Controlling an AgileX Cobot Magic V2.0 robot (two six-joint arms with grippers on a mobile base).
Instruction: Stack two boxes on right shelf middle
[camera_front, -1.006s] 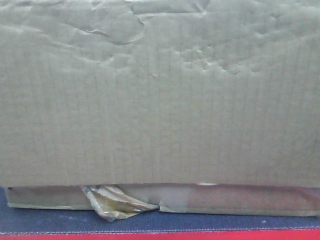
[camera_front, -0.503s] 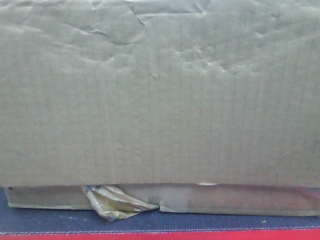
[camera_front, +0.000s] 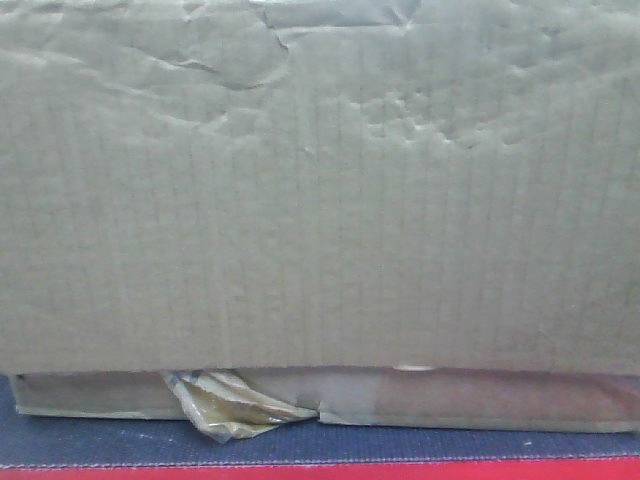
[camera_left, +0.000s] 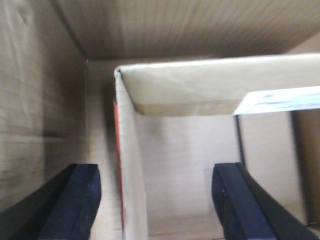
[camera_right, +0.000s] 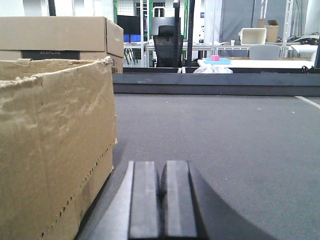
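A large brown cardboard box (camera_front: 320, 200) with a wrinkled face fills the front view. Under its bottom edge show a strip of cardboard (camera_front: 480, 400) and a wad of yellowish tape (camera_front: 235, 405). My left gripper (camera_left: 156, 177) is open inside a box, its dark fingers (camera_left: 75, 200) standing either side of an upright cardboard wall (camera_left: 129, 165) without touching it. A folded flap (camera_left: 200, 85) crosses above. My right gripper (camera_right: 160, 172) is shut on nothing, low over a grey deck (camera_right: 230, 135), just right of a torn-edged box (camera_right: 50, 150). The shelf is out of view.
The big box rests on a dark blue-grey deck (camera_front: 100, 445) with a red beam (camera_front: 400, 472) along its front. Another closed carton (camera_right: 60, 35) stands behind the torn box. A dark rail (camera_right: 215, 82) bounds the far side, with chairs and tables beyond.
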